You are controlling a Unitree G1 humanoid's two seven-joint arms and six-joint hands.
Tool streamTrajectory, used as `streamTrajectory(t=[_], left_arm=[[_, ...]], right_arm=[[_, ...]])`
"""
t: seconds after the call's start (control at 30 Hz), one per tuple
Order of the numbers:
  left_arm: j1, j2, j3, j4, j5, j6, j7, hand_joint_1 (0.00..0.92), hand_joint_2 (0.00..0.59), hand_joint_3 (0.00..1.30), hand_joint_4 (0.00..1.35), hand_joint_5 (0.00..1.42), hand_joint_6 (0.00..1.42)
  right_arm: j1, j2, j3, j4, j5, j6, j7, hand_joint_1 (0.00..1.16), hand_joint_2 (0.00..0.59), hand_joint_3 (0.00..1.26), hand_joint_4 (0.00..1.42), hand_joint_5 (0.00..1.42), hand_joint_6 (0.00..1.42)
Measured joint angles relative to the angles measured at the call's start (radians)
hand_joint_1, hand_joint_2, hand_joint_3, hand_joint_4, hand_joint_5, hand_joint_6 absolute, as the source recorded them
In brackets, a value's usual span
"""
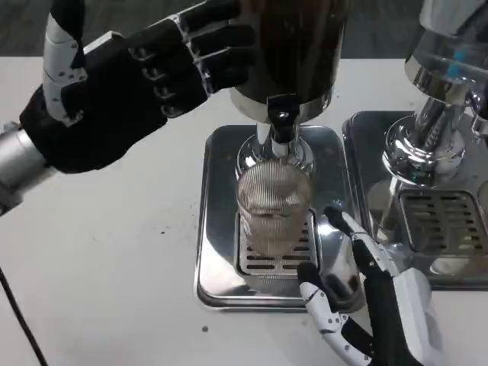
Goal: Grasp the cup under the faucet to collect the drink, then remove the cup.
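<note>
A clear ribbed cup (pixel 273 206) stands upright on the drip grate (pixel 276 258) of a steel tray (pixel 217 229), directly under the black faucet (pixel 280 123) of a dark drink dispenser (pixel 290 46). My left hand (pixel 137 84) is raised at the upper left, palm toward the camera, fingers reaching to the dispenser's side near the faucet. My right hand (pixel 366 297) sits at the lower right, fingers spread and just right of the cup, a small gap between them and the glass. Neither hand holds anything.
A second dispenser with a steel base (pixel 423 145) and its own drip tray (pixel 442 221) stands at the right, close to my right hand. White table (pixel 107 252) spreads to the left and front.
</note>
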Motion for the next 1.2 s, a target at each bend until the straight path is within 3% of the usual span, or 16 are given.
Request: streamTrajectory(t=[0.23,0.53,0.87,1.2], left_arm=[[-0.012,-0.060,-0.010,-0.001,0.060,0.016,-0.001,0.000,0.047,0.16,0.05,0.09,0.00],[-0.091,-0.111,-0.006,0.104,0.136,-0.006,0.034,0.000,0.049,0.16,0.06,0.09,0.00],[-0.156,-0.141,-0.027,0.236,0.214,-0.042,-0.002,0.000,0.044,0.15,0.07,0.11,0.01],[-0.157,-0.157,-0.043,0.267,0.274,-0.092,-0.021,0.000,0.048,0.15,0.08,0.12,0.02]], right_arm=[[0.000,0.003,0.007,0.008,0.000,0.000,-0.007,0.32,0.365,0.20,0.19,0.16,0.10],[0.012,0.015,0.012,0.021,0.000,0.000,-0.031,0.32,0.365,0.20,0.19,0.16,0.11],[0.018,0.027,0.012,0.023,-0.001,0.000,-0.045,0.32,0.366,0.20,0.19,0.16,0.11],[0.018,0.030,0.013,0.030,0.001,-0.002,-0.053,0.32,0.366,0.20,0.19,0.16,0.11]])
